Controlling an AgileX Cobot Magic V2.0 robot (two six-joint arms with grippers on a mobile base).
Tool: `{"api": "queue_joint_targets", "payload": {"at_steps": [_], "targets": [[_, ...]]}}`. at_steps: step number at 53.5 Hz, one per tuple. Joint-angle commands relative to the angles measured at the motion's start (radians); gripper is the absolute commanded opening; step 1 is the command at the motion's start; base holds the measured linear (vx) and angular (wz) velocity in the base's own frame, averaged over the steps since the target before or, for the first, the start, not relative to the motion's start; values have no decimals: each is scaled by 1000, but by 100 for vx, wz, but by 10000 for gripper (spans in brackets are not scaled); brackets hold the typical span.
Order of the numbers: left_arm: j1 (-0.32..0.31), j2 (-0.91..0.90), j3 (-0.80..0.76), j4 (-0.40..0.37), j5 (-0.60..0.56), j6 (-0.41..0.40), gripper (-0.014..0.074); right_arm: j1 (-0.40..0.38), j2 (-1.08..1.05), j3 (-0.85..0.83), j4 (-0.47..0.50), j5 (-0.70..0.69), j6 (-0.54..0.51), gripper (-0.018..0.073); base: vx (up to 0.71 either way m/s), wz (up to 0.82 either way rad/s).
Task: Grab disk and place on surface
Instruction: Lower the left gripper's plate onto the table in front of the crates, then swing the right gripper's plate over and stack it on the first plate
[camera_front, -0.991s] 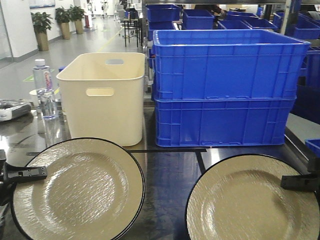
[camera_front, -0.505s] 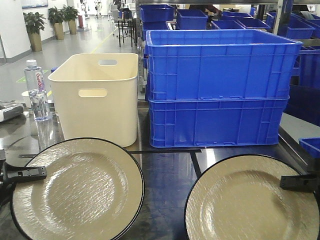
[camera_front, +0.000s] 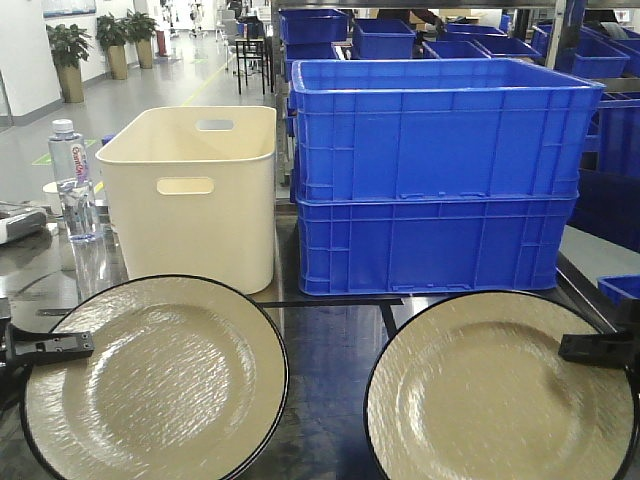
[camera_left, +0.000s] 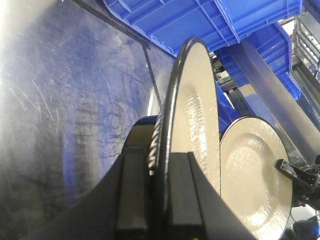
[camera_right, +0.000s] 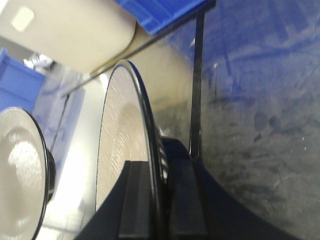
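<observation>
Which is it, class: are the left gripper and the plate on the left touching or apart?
Touching. The left wrist view shows the left gripper's two fingers pressed against either face of the plate's black rim, no gap.

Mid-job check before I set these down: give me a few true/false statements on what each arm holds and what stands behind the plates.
1. The left jaws are clamped on the rim of the left plate. True.
2. The right plate has no jaws on it. False: the right jaws grip its rim.
3. The cream bin stands left of the stacked blue crates. True.
4. The water bottle stands inside the cream bin. False: it stands outside, to the bin's left.
5. A black tape line crosses the dark tabletop. True.
</observation>
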Motion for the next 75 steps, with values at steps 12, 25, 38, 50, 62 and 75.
{"api": "queue_joint_targets", "payload": {"at_steps": [12, 25, 38, 50, 62, 75], "targets": [[-131, -1, -26, -191, -67, 1, -1, -3, -35, -34, 244, -12, 4, -9, 0, 0], [-296, 153, -89, -274, -263, 56, 1, -3, -35, -34, 366, 4, -33, -9, 0, 0], [-383, 249, -182, -271, -353, 127, 83, -3, -35, -34, 388, 18, -46, -9, 0, 0], [-398, 266, -188, -251, -387, 205, 343, -3, -35, -34, 396, 15, -45, -9, 0, 0], [-394, 259, -188, -236, -454, 277, 588, -3, -35, -34, 416, -6, -45, -4, 0, 0], [-314, 174, -188, -171, -494, 385, 606, 14, -21, -34, 436, -25, -113, 6, 0, 0]]}}
